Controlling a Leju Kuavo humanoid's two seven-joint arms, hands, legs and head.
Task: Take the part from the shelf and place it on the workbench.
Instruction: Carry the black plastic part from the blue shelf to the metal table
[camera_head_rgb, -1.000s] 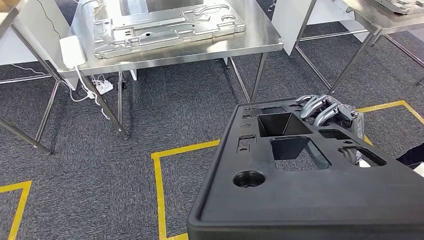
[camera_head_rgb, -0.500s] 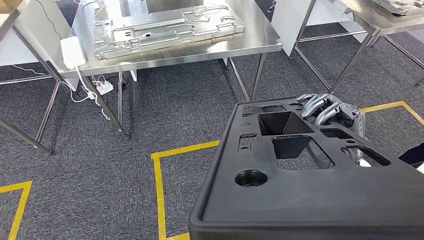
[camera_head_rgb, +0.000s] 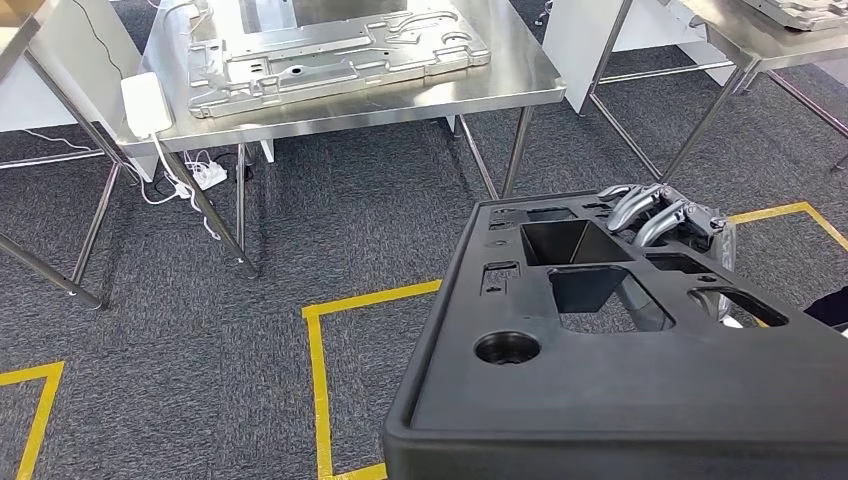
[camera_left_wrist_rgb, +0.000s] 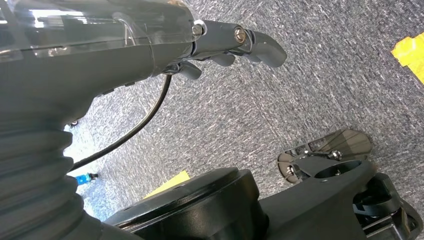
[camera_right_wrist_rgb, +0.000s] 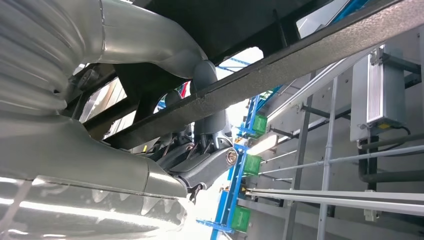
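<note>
Part (camera_head_rgb: 640, 390), a big black moulded panel with recesses and cut-outs, is filling the lower right of our head view, held up over the grey carpet and running off the frame's bottom and right edges. Our right hand (camera_head_rgb: 668, 222) is gripping its far edge, fingers curling over the rim, the palm hidden beneath. Our left hand (camera_left_wrist_rgb: 220, 47) is hanging over the carpet with fingers open, and it is empty; the steel desk (camera_head_rgb: 520, 75) is standing well apart.

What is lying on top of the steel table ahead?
On the steel table lie a flat metal plate and a white box. Whatever lies under the plate is covered.
</note>
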